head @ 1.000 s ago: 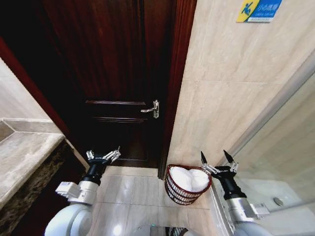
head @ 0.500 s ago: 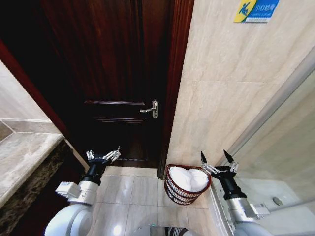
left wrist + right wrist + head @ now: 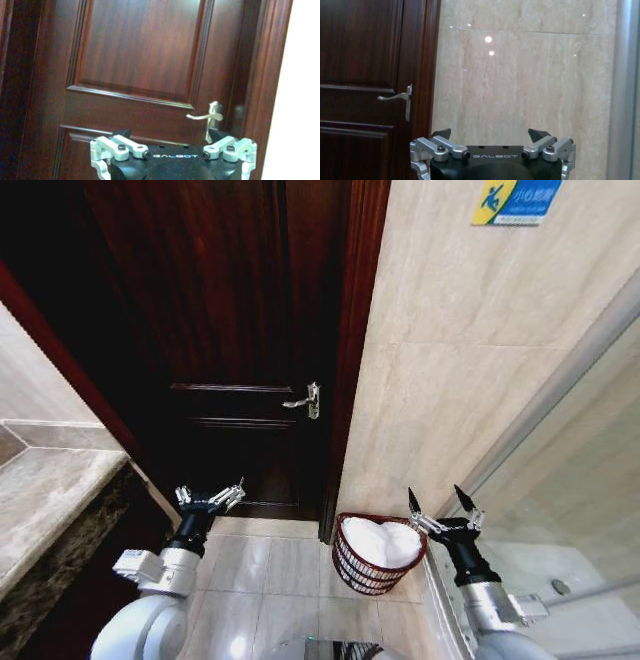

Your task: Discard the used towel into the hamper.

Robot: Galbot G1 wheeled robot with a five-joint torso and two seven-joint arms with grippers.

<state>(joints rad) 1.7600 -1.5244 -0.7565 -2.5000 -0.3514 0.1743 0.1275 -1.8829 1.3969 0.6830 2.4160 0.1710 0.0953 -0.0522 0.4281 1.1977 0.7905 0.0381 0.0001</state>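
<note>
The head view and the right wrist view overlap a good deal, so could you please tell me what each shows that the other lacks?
The head view alone shows the hamper on the floor with the white towel in it, the left hand open, a stone counter and a blue wall sign. The right wrist view alone gives a close look at the right hand from behind, fingers spread. Both share the dark wooden door, its lever handle and the beige tiled wall.

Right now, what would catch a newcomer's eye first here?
The dark wooden door fills the middle, its silver handle at its right edge. On the floor by the tiled wall, the hamper holds a white towel, with the open right gripper beside it.
</note>
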